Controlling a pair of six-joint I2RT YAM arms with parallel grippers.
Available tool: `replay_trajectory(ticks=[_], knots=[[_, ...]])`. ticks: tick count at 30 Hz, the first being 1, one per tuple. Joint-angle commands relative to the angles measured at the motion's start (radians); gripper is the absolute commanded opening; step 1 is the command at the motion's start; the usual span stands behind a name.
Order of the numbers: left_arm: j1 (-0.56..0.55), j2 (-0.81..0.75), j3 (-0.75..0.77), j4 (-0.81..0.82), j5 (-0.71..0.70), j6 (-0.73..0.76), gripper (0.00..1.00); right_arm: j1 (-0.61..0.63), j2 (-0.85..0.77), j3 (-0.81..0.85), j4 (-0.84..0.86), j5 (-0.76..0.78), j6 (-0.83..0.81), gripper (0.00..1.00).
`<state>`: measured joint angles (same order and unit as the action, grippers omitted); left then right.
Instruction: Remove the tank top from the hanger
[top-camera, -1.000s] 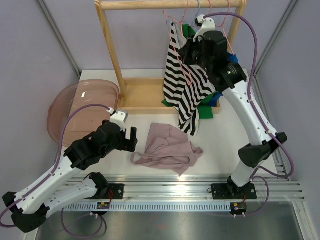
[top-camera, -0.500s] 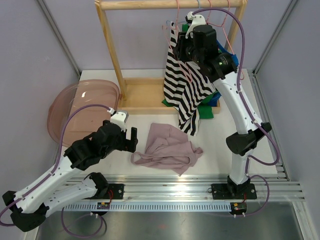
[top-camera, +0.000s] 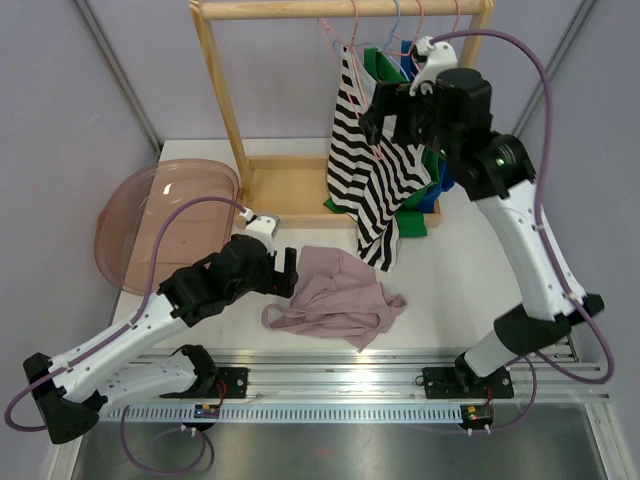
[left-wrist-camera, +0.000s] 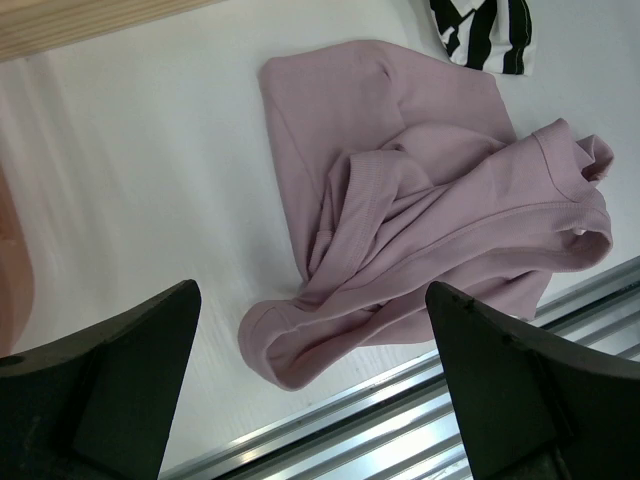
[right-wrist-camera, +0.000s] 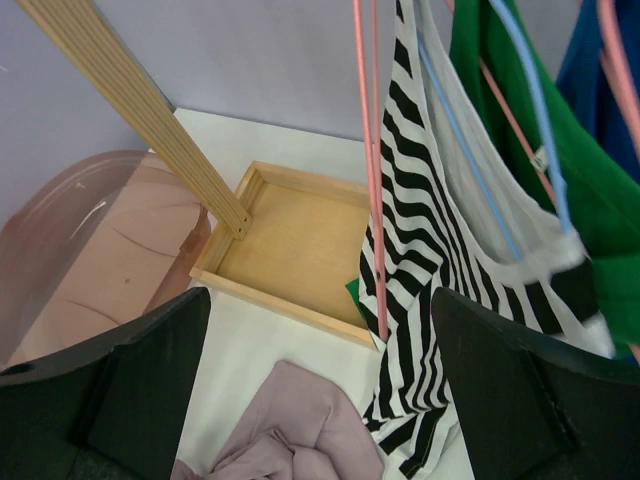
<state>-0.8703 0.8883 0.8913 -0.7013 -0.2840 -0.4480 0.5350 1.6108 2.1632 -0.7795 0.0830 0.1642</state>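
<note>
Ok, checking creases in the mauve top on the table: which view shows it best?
Left wrist: the mauve top fills the frame, folds clear. Top external shows it whole but small; right wrist catches only its edge at the bottom.

— What is closing the space in?
— Pale lavender walls (top-camera: 50, 150) are standing on three sides, and grey metal struts (top-camera: 112, 65) are running slantwise up the two back corners.
— And the furniture?
— A white table (top-camera: 440, 290) is filling the middle. A wooden rack (top-camera: 222, 100) is standing at its back, its flat tray base (top-camera: 285, 190) resting on the tabletop. An aluminium rail (top-camera: 350, 372) is running along the near edge, with a brushed steel surface (top-camera: 400, 455) lying below it.
— The light?
— Soft, even light is lying over the table, and a bright glare is showing on the rail's middle.
</note>
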Motion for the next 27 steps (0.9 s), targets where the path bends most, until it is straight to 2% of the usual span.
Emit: replay_trajectory(ticks=[1,5,7,13,17,27], knots=[[-0.024,0.055,0.044,0.137,0.032,-0.021,0.99,0.008,-0.185,-0.112,0.034,-0.017,-0.006,1.00],[-0.053,0.147,0.055,0.200,0.049,-0.026,0.99,0.008,-0.424,-0.366,0.057,-0.002,0.027,0.99],[-0.070,0.216,0.069,0.229,0.063,-0.023,0.99,0.008,-0.497,-0.443,0.065,-0.015,0.044,0.99],[-0.134,0.421,0.118,0.279,0.062,-0.015,0.99,0.008,-0.736,-0.666,0.057,-0.175,0.066,0.99],[-0.159,0.530,0.130,0.329,0.081,-0.014,0.99,0.008,-0.804,-0.761,0.031,-0.190,0.067,0.99],[-0.190,0.739,0.118,0.399,0.077,-0.031,0.99,0.008,-0.858,-0.850,-0.004,-0.178,0.078,1.00]])
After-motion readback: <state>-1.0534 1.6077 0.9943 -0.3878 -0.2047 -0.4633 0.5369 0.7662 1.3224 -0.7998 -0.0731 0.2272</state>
